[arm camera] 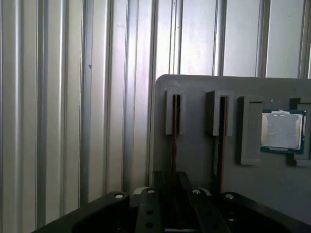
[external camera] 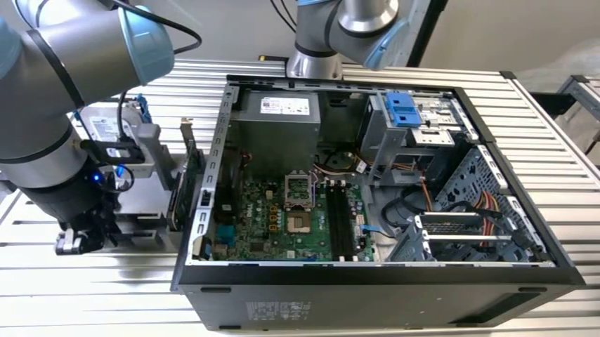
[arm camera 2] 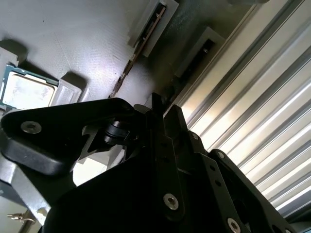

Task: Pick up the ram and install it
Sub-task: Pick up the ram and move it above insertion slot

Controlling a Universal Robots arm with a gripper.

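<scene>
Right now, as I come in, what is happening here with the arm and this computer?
One robot arm is working at the grey holder, which stands beside the open computer case, on the exterior view's left. Its end effector is low over the holder, in line with the ram, which stands on edge in a slot. A second stick and a processor chip sit next to it. The ram is not yet in the case.
</scene>
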